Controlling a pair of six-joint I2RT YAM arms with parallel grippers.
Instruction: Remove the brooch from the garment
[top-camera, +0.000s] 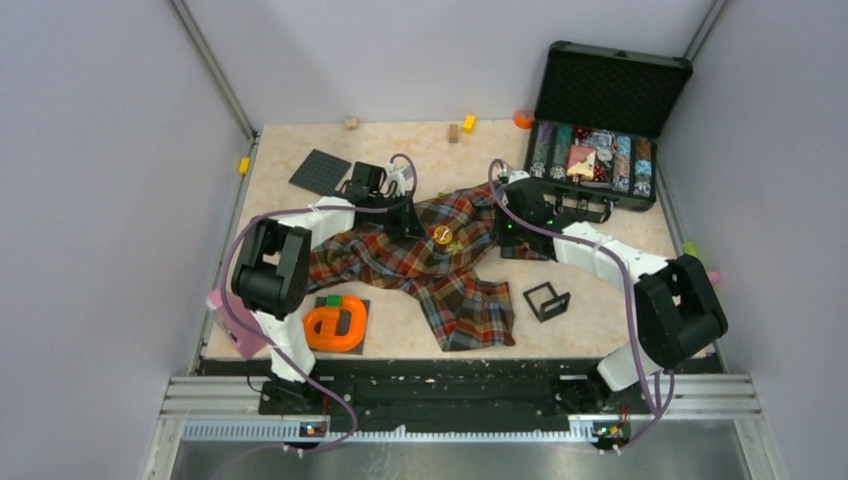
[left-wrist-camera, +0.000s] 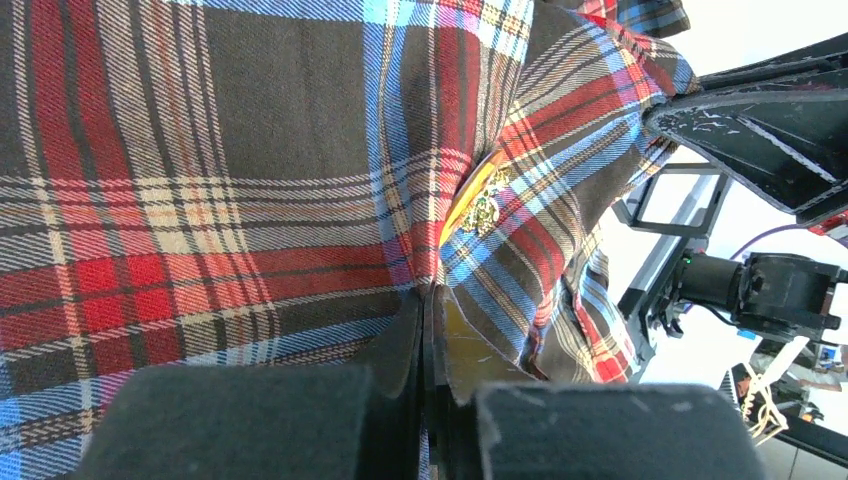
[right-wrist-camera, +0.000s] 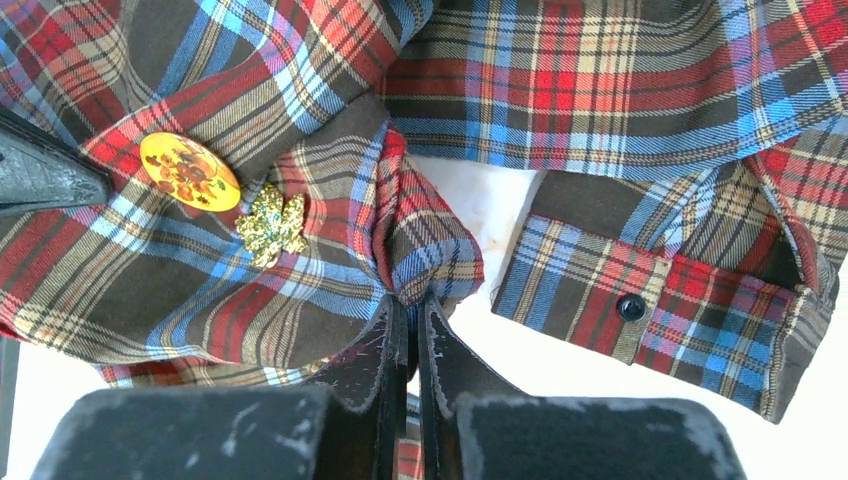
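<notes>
The garment (top-camera: 440, 275) is a red, brown and light blue plaid shirt, crumpled across the table's middle. The brooch (top-camera: 441, 235) is a coin-sized round disc pinned to it; it looks orange-yellow here, not whitish. It shows flat in the right wrist view (right-wrist-camera: 189, 171) and edge-on in the left wrist view (left-wrist-camera: 462, 200). A gold glittery leaf-shaped pin (right-wrist-camera: 270, 225) sits right beside it. My left gripper (top-camera: 408, 225) (left-wrist-camera: 430, 310) is shut on a shirt fold left of the brooch. My right gripper (top-camera: 505, 235) (right-wrist-camera: 412, 305) is shut on a shirt fold right of it.
An open black case (top-camera: 600, 150) of poker chips stands at the back right. A black square tray (top-camera: 320, 172) lies at the back left. An orange object (top-camera: 335, 325) on a dark mat is front left. A black wire frame (top-camera: 546, 300) is front right.
</notes>
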